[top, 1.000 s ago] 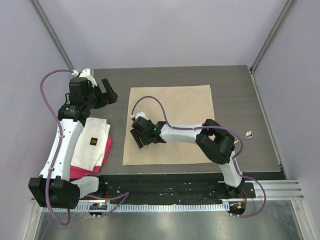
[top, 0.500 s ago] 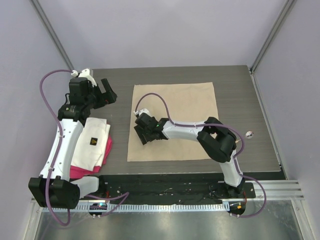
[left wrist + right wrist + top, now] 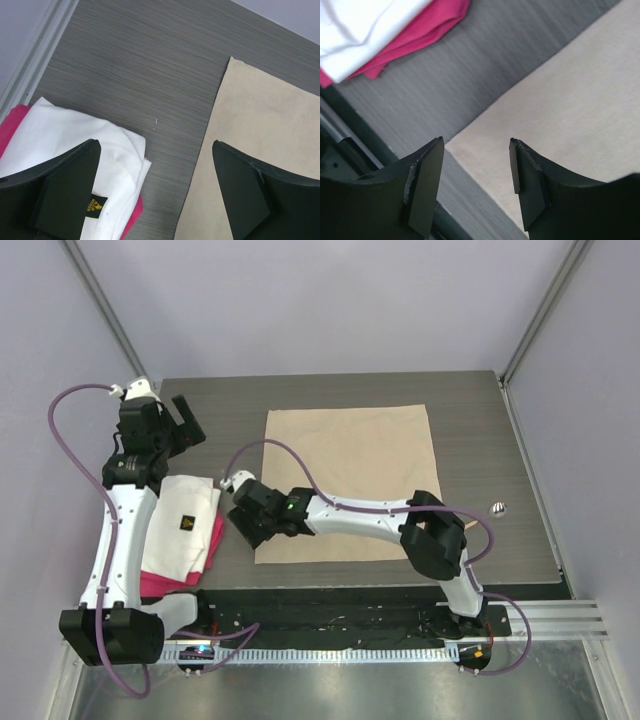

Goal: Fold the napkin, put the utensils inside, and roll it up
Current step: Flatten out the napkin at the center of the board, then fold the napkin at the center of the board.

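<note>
At the upper left of the overhead view, the left gripper (image 3: 188,422) hangs over the dark grey wood-grain table (image 3: 500,440) with its jaws spread wide and nothing in them. Below it, at the left edge, a folded white cloth with a small dark logo (image 3: 182,525) lies on top of a pink-red cloth (image 3: 212,540). Neither touches the napkin.

Next comes the right gripper (image 3: 246,528), reached across to the lower left. Its jaws are parted and grasp nothing. In its own wrist view, the near corner of the large plain beige napkin (image 3: 350,470) sits right in the gap between the fingertips, flat on the table.

That corner is what the fold hangs on, I'd say. The cloth spreads away from this gripper up and to the right, filling the middle of the frame, a touch taller than it is wide. The right gripper is at the corner, while the left one is nearer the napkin's upper left corner. Nothing lies on the cloth except the right arm stretched across its lower part.

Far right, well clear of the napkin, is the small spoon with a shiny round silver bowl (image 3: 498,507). I can't make out its handle.
</note>
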Controlling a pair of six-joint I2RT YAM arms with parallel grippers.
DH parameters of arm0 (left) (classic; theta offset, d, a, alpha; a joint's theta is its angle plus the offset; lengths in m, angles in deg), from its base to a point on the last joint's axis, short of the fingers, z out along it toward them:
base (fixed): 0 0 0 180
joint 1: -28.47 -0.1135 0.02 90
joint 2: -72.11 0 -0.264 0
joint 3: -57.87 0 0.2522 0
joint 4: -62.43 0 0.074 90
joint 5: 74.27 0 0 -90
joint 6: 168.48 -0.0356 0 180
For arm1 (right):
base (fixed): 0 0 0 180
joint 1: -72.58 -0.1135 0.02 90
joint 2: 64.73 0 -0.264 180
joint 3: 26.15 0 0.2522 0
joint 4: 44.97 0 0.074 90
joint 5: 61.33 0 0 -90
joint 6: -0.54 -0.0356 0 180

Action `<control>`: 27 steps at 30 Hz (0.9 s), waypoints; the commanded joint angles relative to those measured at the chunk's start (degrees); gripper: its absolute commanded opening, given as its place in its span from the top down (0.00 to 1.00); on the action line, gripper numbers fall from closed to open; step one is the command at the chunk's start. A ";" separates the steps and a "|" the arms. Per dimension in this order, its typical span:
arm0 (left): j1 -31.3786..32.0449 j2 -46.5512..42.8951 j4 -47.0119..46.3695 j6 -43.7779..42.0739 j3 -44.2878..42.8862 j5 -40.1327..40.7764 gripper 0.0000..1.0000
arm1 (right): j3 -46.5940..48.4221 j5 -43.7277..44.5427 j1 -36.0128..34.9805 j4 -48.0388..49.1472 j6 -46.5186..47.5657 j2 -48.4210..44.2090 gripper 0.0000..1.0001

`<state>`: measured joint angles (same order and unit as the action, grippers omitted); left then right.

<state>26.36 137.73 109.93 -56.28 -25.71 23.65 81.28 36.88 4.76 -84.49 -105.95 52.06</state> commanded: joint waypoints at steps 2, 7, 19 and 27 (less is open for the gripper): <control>-0.09 -1.91 -1.39 -1.19 -1.20 3.15 0.00 | 3.45 1.98 -3.99 -1.31 -1.79 2.73 0.39; -0.09 -1.29 -1.66 -0.66 -1.11 2.01 0.00 | 7.22 6.21 -6.10 -3.33 -1.79 5.99 0.40; -0.09 -2.17 -1.74 -0.66 -0.93 2.71 0.00 | 10.39 6.74 -6.63 -6.15 -1.26 10.82 0.49; 0.00 -2.43 -1.66 -0.84 -1.11 3.50 0.00 | 9.87 5.94 -6.63 -6.94 -3.11 11.09 0.54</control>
<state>26.36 136.88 109.89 -56.48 -25.71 25.44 89.50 42.27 -1.81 -91.05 -107.72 63.80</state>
